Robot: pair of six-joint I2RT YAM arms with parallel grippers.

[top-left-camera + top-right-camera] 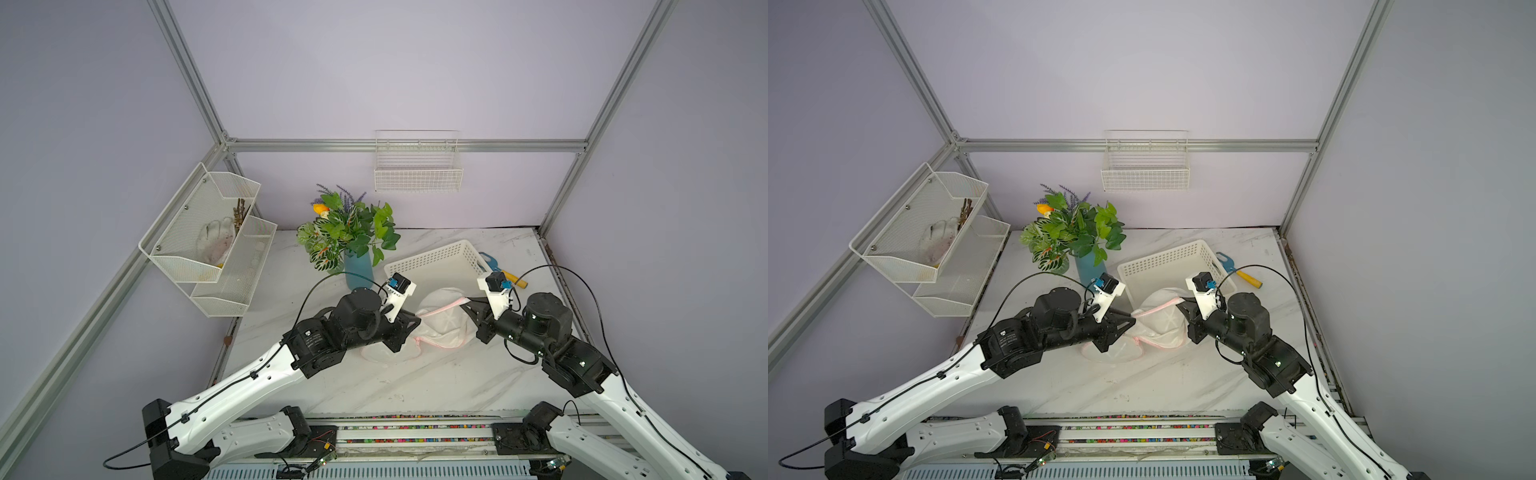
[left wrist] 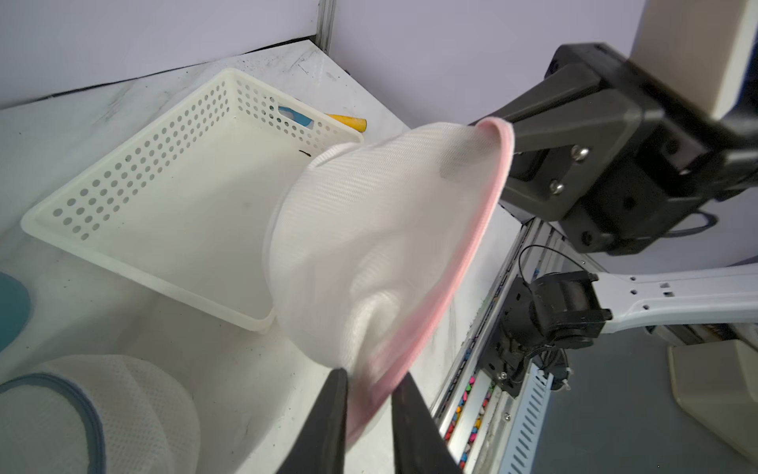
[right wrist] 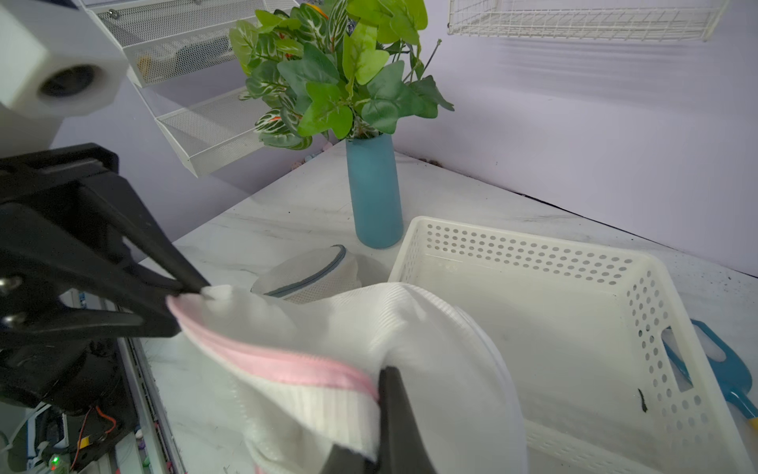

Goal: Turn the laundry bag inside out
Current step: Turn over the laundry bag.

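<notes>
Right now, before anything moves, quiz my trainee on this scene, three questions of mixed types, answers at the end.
1. True or false: the tall blue vase of green leaves lies tipped over.
2. The right fingers are shut on: A) the pink-trimmed white mesh laundry bag; B) a wire shelf; C) a yellow handle.
3. Where does the grey-blue-trimmed white mesh bag lie?
Key: 1 false, it stands upright; 2 A; 3 on the marble table, partly under the left arm.
</notes>
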